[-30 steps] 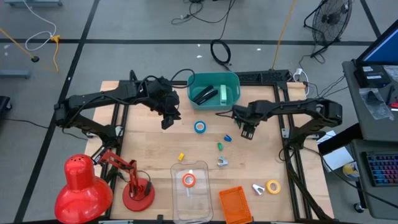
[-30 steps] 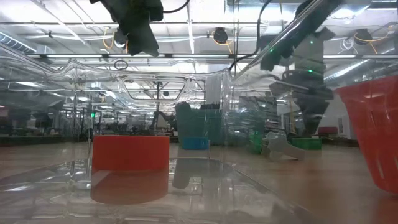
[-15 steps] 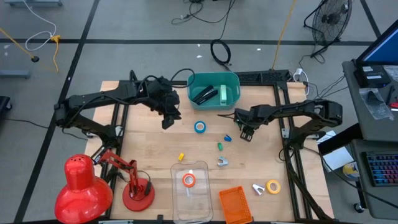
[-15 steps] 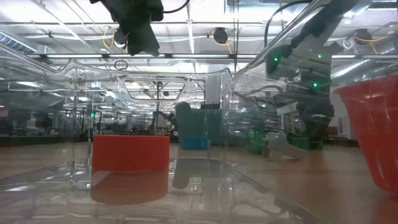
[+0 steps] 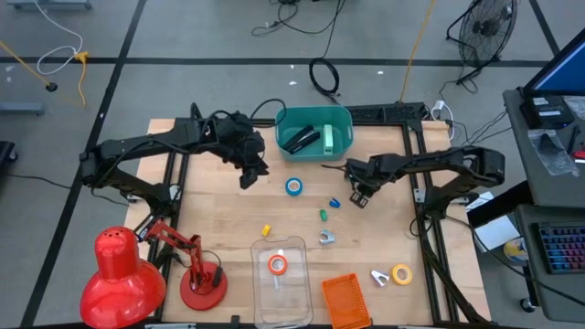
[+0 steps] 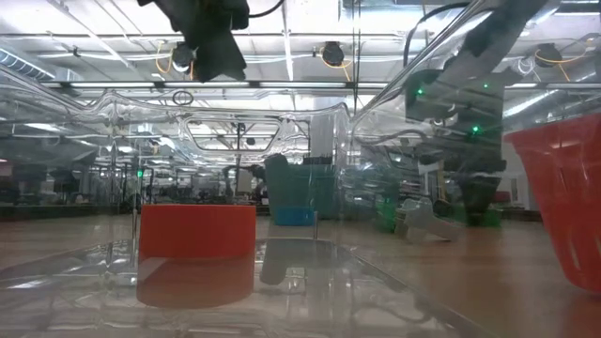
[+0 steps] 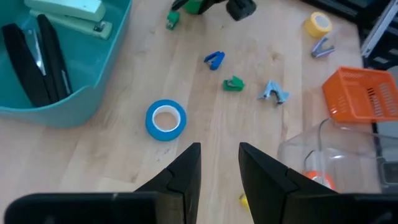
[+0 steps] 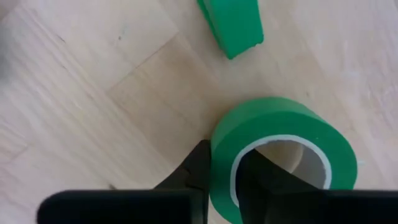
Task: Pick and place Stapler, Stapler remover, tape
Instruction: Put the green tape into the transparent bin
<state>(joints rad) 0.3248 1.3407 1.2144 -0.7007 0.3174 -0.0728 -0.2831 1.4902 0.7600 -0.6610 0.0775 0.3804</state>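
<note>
The green tape roll (image 8: 280,155) lies flat on the wood with my right gripper (image 8: 227,177) shut on it; in the high view this gripper (image 5: 358,194) covers it. The blue tape (image 5: 293,186) lies mid-table, the yellow tape (image 5: 401,273) near the front right, and the orange tape (image 5: 277,264) inside a clear container. A black stapler (image 5: 299,139) and a pale green stapler (image 5: 329,137) lie in the teal bin (image 5: 314,117). Small stapler removers (image 5: 326,238) are scattered on the table. My left gripper (image 7: 214,168) hovers part open to the left of the blue tape (image 7: 165,119). My right gripper holds the green roll's wall (image 8: 222,149) on the side nearest it, one finger (image 8: 198,165) outside the ring and one finger (image 8: 258,177) inside the pale core. The fingers come from above, pointing down. The roll lies flat on the table.
A small green piece (image 8: 233,25) lies just beyond the green roll. A blue remover (image 5: 335,202) and a green one (image 5: 323,215) sit left of my right gripper. An orange basket (image 5: 345,300) and a red lamp (image 5: 119,270) stand at the front.
My right gripper has sunk toward the table, rolled about its pointing line, and its fingers have drawn together on the green tape roll. The left arm has kept still.
</note>
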